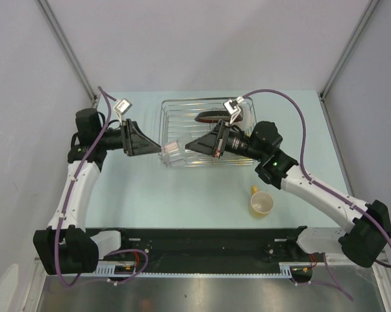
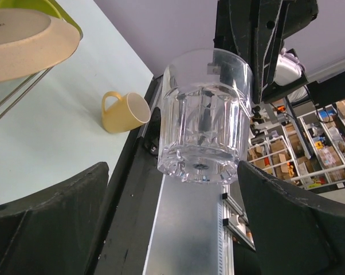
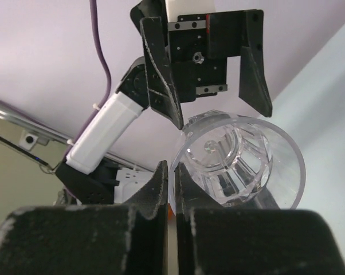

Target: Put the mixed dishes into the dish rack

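Observation:
The clear glass hangs sideways in the air over the left end of the silver wire dish rack. My right gripper is shut on its rim, one finger inside and one outside, as the right wrist view shows. My left gripper is open, its fingers on either side of the glass base without touching it. The dark-red-rimmed plate stands in the rack. A beige plate shows in the rack in the left wrist view. The yellowish handled cup lies on the table.
A white bowl sits at the rack's right end behind my right wrist. A yellow-green item shows behind the beige plate. The cup lies near the table's black front edge.

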Tool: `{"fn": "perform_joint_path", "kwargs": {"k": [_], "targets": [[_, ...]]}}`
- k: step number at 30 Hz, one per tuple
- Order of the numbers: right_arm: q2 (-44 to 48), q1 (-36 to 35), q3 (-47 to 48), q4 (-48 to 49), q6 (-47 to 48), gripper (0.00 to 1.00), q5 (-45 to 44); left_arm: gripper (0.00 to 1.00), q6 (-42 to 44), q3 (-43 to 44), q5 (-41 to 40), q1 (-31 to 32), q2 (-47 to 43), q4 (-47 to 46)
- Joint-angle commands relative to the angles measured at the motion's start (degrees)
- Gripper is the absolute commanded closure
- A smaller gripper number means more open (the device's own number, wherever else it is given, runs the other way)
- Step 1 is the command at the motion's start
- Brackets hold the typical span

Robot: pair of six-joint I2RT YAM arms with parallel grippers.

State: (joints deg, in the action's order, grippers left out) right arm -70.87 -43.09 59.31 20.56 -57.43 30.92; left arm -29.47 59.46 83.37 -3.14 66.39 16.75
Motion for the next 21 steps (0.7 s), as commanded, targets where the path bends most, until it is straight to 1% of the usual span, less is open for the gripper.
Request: {"fn": "perform_joint_path", "kwargs": {"k": [1,3,6,10,16,21], "targets": [[-2.51,0.29,0.02,13.53,-6.64,1.0,1.86,0.0,3.28,2.06,6.89,0.59,0.58,1.7],[-4.09,0.29,-0.25,14.86,-7.52,1.0,1.78,0.0,4.16,2.94,7.42,0.85,1.02,2.84],[-6.02,0.29,-0.77,18.81,-9.8,1.0,1.87,0.0,7.41,4.52,7.77,1.03,1.64,7.58],[-8.31,0.11,-1.04,23.29,-12.17,1.0,1.52,0.0,10.13,5.05,8.21,1.38,1.73,10.14],[-11.3,0.02,-1.3,29.44,-14.73,1.0,0.29,0.0,10.4,5.05,7.51,2.26,1.37,10.32],[-12.97,-0.41,-1.3,31.65,-15.78,1.0,-0.42,0.0,10.31,5.05,6.37,2.61,1.29,10.05]]}}
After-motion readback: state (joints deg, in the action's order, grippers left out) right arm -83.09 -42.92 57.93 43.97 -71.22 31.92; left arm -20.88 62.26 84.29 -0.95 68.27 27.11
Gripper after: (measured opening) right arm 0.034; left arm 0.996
